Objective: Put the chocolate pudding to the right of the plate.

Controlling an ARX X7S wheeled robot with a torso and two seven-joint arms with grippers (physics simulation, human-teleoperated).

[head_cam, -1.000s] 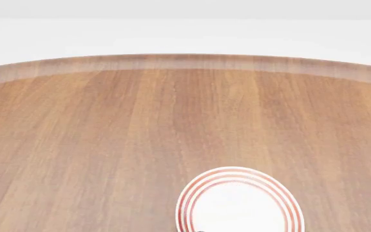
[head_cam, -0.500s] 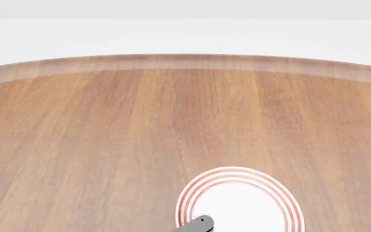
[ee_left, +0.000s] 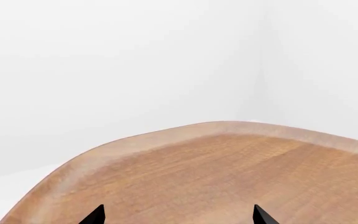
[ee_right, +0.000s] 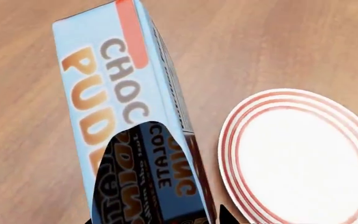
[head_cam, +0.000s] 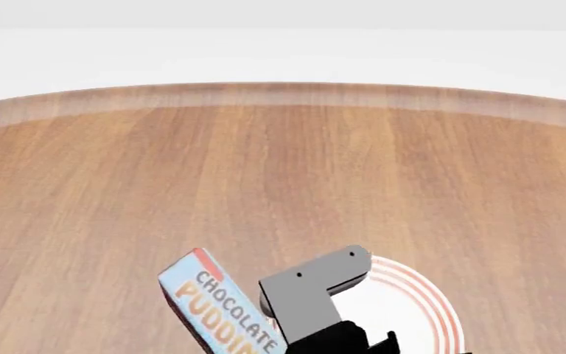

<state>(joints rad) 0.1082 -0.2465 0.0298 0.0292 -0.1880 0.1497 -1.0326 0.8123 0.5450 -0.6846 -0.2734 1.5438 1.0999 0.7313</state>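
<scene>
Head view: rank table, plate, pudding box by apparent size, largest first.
1. Table, fills most of the frame.
2-3. Plate and pudding box: not ranked. Both are cut off by the bottom edge, the right hand covers part of the plate, and the lifted box sits nearer the camera.

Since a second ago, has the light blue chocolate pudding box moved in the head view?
Yes. The pudding box has come into view, left of the red-ringed white plate.
</scene>
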